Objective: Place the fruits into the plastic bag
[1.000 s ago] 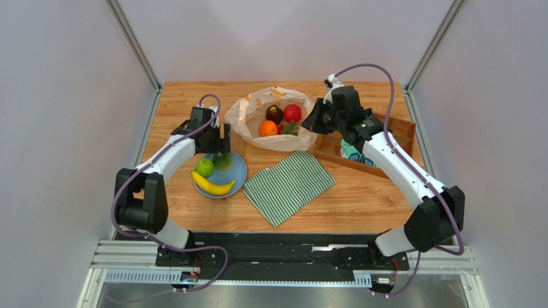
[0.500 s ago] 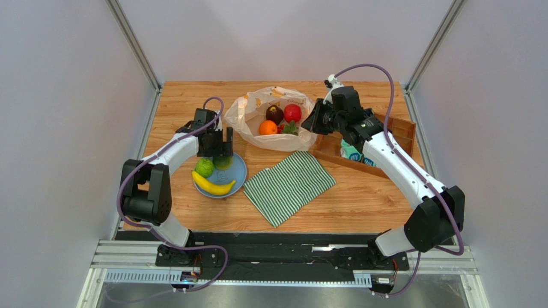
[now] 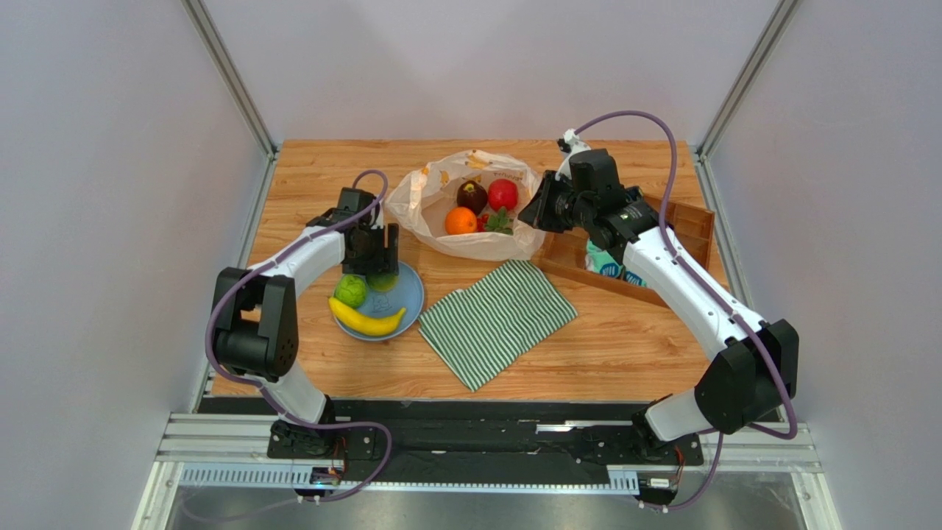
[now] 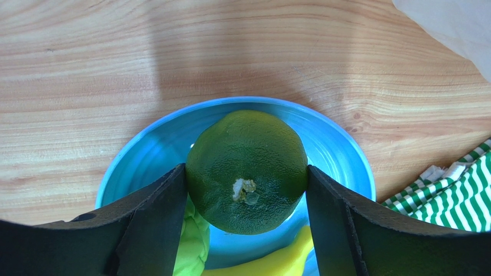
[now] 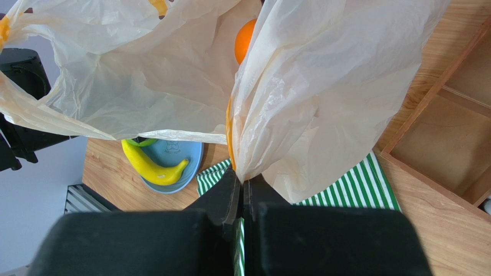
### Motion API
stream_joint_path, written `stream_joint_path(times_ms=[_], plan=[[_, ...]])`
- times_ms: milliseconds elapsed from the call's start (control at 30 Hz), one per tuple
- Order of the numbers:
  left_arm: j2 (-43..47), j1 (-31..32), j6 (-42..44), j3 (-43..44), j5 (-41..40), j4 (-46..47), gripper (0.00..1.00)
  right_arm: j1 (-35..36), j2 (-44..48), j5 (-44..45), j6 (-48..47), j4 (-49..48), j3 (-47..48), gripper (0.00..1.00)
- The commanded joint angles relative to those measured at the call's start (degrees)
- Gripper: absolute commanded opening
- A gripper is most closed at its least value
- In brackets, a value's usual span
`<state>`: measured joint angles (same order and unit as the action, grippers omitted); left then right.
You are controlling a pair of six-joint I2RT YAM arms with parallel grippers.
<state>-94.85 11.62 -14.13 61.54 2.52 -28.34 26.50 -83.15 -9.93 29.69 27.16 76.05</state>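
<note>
Your left tool (image 3: 379,265) points down at a slant over the blue plate (image 4: 340,155), which sits at about 8 o'clock from the middle of the worktop (image 3: 619,342). Its two fingers (image 4: 155,218) press against opposite sides of the dark green fruit (image 4: 246,167), so the tool is grasping that fruit. The fruit's underside is hidden, so you cannot tell whether it rests on the plate. It lies at the plate's 1 o'clock side. The light green fruit (image 3: 351,289) is at the plate's 10 o'clock, just beside the dark one. The banana (image 3: 370,320) lies along the plate's 6 o'clock rim.

Your right tool (image 5: 242,187) is clenched on the rim of the plastic bag (image 5: 311,86), pinching a fold of the film and holding that side up. The bag sits at 12 o'clock on the worktop with its mouth open. Inside it you can see the orange (image 3: 461,221) at 7 o'clock, the dark purple-brown fruit (image 3: 472,195) at 11 o'clock, the red apple (image 3: 503,194) at 1 o'clock and the small red berries (image 3: 495,223) at 5 o'clock.

The green-striped cloth (image 3: 498,320) lies flat at 6 o'clock, between the plate and the wooden tray (image 3: 686,232), which is at 3 o'clock under the right arm.
</note>
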Motion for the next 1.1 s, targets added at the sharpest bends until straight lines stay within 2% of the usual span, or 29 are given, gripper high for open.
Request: stream_joint_path(times_ms=[0,400,533,733,1067], plan=[[0.6,0.3,-0.2,2.2,-0.1,-0.1,0.71,0.1,2.5,0.7,-0.9,-0.9,0.1,0.00],[6.3,0.3,-1.0,0.9,4.6,3.0,0.68,0.2,2.8,0.8,-0.9,-0.9,-0.1,0.00],[10.0,0.1,-1.5,0.5,1.7,2.7,0.70,0.2,3.2,1.0,-0.9,-0.5,-0.2,0.00],[15.6,-6.9,-2.0,-0.5,2.7,1.2,0.73,0.1,3.9,1.6,-1.0,-0.2,-0.5,0.00],[28.5,-7.6,-2.9,2.5,3.8,0.9,0.73,0.1,3.3,1.1,-0.7,-0.9,-0.8,0.00]])
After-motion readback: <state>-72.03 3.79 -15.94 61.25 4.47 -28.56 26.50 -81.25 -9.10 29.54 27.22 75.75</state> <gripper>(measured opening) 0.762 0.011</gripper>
